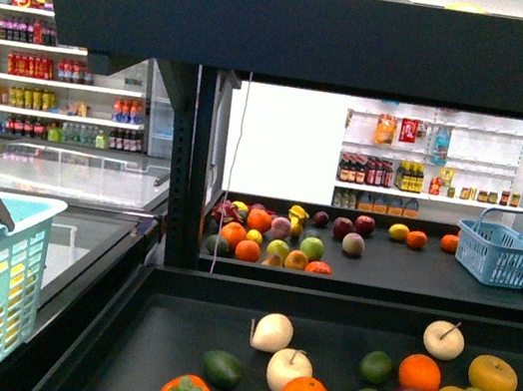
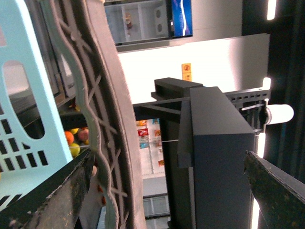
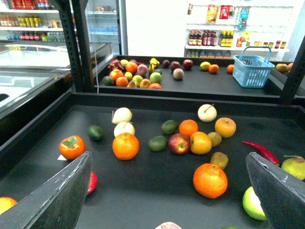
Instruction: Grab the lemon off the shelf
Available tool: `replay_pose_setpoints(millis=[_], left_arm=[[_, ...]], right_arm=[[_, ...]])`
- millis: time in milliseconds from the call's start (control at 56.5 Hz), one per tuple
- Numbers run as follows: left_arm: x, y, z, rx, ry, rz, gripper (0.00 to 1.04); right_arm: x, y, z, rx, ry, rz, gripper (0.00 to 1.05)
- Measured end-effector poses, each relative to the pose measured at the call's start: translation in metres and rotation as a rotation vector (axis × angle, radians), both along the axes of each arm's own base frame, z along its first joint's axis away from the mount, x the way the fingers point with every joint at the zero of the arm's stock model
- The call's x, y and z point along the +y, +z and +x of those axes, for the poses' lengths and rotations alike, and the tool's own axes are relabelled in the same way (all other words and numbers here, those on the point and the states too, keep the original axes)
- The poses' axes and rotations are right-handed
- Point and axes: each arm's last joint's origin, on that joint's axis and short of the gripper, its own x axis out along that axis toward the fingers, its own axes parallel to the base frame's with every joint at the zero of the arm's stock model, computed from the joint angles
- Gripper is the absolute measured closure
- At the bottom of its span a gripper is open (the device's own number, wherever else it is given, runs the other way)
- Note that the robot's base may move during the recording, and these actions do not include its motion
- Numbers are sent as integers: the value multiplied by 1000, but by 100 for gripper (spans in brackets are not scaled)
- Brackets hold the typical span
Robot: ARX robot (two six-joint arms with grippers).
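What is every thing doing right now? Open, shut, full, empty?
Right gripper: open, holding nothing, above the fruit.
Left gripper: open; a basket lies close to one finger.
Shelf: near tray spread with loose fruit.
Blue basket: upright on the far tray, handle up; contents not visible.
Lemon: cannot tell which yellow fruit it is.

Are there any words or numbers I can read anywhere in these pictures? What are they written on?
None can be read.
Labels on the bottles on the white wall shelves: too small and blurred.
Hanging packets on the back wall: print too blurred.
Yellow sign in the left wrist view: marks too blurred to read.
The black shelf and the blue basket show no writing.
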Motion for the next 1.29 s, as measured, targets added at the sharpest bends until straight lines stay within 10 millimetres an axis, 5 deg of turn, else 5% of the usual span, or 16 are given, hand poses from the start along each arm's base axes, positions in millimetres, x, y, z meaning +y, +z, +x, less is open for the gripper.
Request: replay_pose_setpoints(millis=[195, 531, 708, 956, 1062, 1292], left_arm=[[-3, 1, -6, 139, -4, 29, 8], [-20, 38, -38, 285, 40, 269, 8], [-57, 49, -84, 541, 73, 690, 8], [-120, 57, -167, 472, 112, 1165, 8], [-137, 47, -198, 201, 38, 1310, 26], [-153, -5, -245, 131, -11, 1412, 72]], right_arm=[[0, 0, 0, 0, 0, 0, 7], [0, 0, 0, 0, 0, 0, 7], [0, 0, 0, 0, 0, 0, 7], [0, 0, 0, 0, 0, 0, 7], [0, 0, 0, 0, 0, 0, 7], [0, 0, 0, 0, 0, 0, 7]])
